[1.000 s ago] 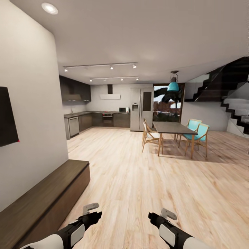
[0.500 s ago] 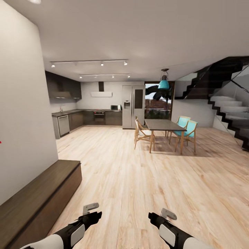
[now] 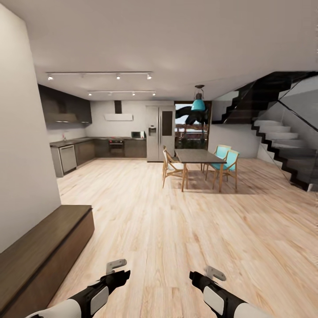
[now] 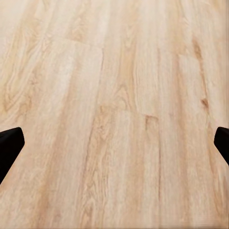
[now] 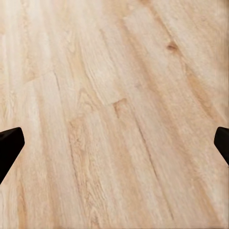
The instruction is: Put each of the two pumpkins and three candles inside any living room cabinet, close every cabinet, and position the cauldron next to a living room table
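L gripper point(image 3: 115, 268) and R gripper point(image 3: 211, 274) hang low at approx 7 and 5 o'clock of the head view, both w/ jaws spread wide and nothing between them; the wrist views show plain plank floor point(image 4: 114, 114) under each. The cabinet point(image 3: 42, 251) is the only task thing in sight, a long dark-brown unit along the wall at 8 o'clock, fronts look shut. No pumpkins, candles, cauldron or coffee table here. Further out: dining table point(image 3: 198, 156) w/ teal chairs at 1 o'clock, kitchen at 11, stairs point(image 3: 282, 141) at 2–3. Risk, imo: heading on toward the kitchen/dining zone wastes travel, since the items are prob elsewhere; a turn close to the cabinet could clip its corner w/ the L arm.
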`<state>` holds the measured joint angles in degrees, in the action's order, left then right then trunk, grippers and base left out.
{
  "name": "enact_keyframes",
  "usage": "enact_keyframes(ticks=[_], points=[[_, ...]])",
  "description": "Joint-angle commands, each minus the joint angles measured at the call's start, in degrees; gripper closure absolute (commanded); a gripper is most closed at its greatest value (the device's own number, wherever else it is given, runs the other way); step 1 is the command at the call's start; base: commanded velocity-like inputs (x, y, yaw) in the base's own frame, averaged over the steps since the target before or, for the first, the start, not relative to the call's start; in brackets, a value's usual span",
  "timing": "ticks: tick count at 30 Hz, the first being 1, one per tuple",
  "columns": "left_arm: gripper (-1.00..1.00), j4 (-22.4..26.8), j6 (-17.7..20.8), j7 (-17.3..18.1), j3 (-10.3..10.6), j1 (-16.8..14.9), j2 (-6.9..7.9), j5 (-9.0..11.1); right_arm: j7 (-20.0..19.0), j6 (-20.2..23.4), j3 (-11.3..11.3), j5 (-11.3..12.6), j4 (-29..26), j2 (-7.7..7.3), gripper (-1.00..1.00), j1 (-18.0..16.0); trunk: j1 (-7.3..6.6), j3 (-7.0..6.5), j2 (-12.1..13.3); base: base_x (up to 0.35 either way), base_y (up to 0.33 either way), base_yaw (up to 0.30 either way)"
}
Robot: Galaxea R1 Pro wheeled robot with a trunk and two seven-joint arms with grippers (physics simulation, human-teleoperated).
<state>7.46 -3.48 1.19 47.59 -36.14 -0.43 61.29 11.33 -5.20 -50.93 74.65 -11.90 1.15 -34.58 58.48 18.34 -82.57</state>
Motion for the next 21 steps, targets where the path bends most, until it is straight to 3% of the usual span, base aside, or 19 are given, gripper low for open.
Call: enact_keyframes(ticks=[1, 8, 14, 21], points=[[-1.0, -0.08, -0.2, 0.14, 0.49, -0.06, 0.0, 0.58, 0.27, -0.24, -0.49, 0.58, -0.05, -0.01, -1.0, -0.05, 0.0, 0.16, -0.04, 0.0, 0.0, -0.138], [-1.0, -0.07, -0.07, 0.07, 0.49, -0.05, -0.25, 0.56, 0.34, 0.14, -0.49, 0.58, -0.05, 0.02, -1.0, -0.05, 0.0, 0.79, -0.04, 0.0, 0.0, -0.097], [-1.0, -0.07, -0.06, 0.06, 0.49, -0.06, -0.55, 0.52, 0.35, 3.96, -0.49, 0.51, -0.05, 0.08, -1.0, -0.05, 0.0, 1.36, -0.04, 0.0, 0.0, -0.013], [-1.0, -0.11, -0.02, 0.03, 0.5, -0.07, -0.7, 0.5, 0.38, 4.57, -0.49, 0.5, 0.02, 0.01, -1.0, -0.05, 0.0, 2.02, -0.04, 0.0, 0.0, 0.0]])
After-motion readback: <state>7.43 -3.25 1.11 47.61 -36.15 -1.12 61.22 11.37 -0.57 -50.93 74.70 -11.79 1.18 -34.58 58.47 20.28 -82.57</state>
